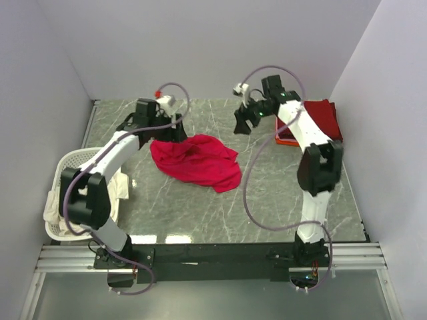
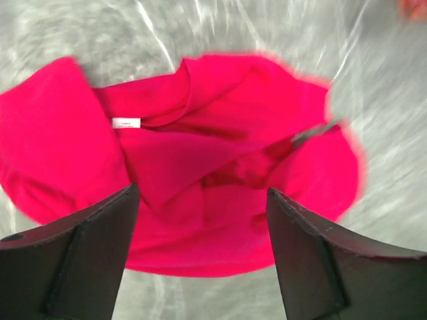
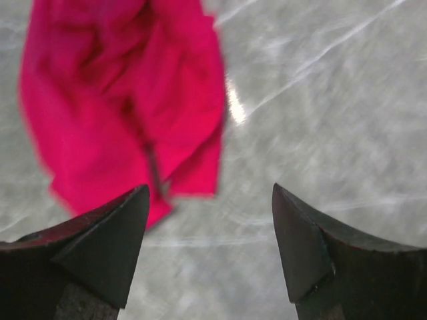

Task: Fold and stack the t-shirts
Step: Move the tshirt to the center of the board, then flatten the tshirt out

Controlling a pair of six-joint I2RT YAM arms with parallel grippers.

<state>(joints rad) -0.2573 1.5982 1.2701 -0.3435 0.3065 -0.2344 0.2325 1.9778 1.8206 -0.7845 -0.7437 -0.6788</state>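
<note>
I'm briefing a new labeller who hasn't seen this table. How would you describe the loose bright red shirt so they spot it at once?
Start at the grey marbled tabletop; near its middle lies a crumpled crimson cloth t-shirt. Unlike the folded dark red shirt at the far right edge, it is bright, spread loose and unfolded.

Left wrist view: the crimson t-shirt (image 2: pixel 220 193) blurs at its edges, its white label (image 2: pixel 126 123) too small to read. The right wrist view cuts it off at the top. From above, the right arm (image 1: pixel 301 127) hides part of the maroon t-shirt (image 1: pixel 327 117) and, perhaps, an orange t-shirt (image 1: pixel 285 141) beneath
</note>
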